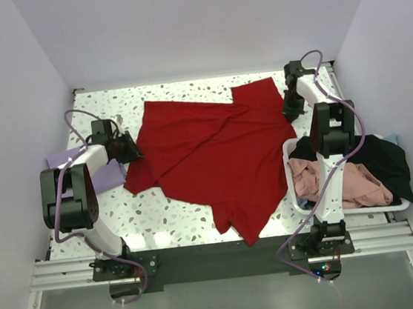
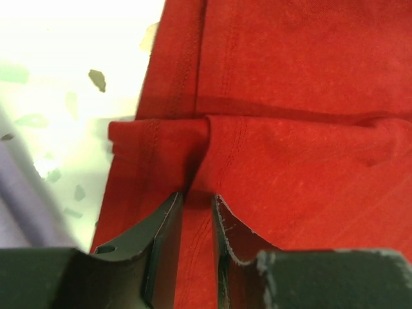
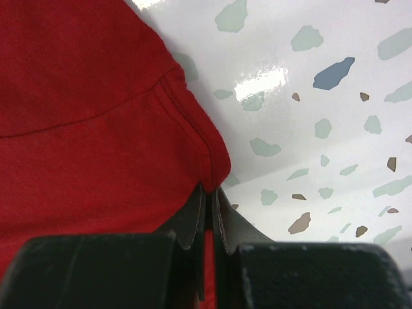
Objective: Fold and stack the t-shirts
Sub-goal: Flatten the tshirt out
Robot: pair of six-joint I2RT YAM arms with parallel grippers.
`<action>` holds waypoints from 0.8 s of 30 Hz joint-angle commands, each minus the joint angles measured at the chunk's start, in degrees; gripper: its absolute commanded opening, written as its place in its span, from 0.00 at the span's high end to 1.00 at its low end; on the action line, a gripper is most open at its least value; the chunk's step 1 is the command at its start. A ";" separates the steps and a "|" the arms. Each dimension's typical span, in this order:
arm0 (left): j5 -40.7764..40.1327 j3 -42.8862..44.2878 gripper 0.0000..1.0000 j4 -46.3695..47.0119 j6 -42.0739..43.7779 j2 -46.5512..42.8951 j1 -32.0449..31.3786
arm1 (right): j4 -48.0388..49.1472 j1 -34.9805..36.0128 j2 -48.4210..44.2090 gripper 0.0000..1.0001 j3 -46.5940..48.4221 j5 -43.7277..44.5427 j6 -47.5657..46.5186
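One red t-shirt (image 1: 214,153) covers the middle of the desk (image 1: 176,212), with bare room beyond its far edge. The left claw (image 1: 133,152) is slightly spread at its left hem, beside one lavender t-shirt (image 1: 108,174); the right claw (image 1: 290,112) pinches its far-right corner.

White arm links (image 1: 328,185), black joint blocks (image 1: 69,194), lilac cables (image 1: 76,110), dark tool fingers (image 2: 164,238)

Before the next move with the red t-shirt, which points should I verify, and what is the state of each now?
1. Right tool shut on the red t-shirt edge: ok.
2. Left tool firm on the shirt: cannot tell; jaws slightly apart, cloth between.
3. Red t-shirt flat: not ok, creased with overlaps.
4. Salmon-pink t-shirt and black t-shirt lie in the white basket: ok.
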 commanded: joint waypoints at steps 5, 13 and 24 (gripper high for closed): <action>3.20 -0.86 0.72 3.74 -0.03 2.19 0.32 | -1.17 -0.39 -2.10 1.00 -0.95 1.47 1.10; 1.97 -1.56 0.83 3.74 -0.12 1.93 0.23 | -0.90 -0.48 -2.80 1.00 -2.27 1.91 1.01; 1.71 1.94 1.00 0.67 -0.56 0.44 0.32 | -1.52 -0.39 -2.01 1.00 -0.61 2.17 1.01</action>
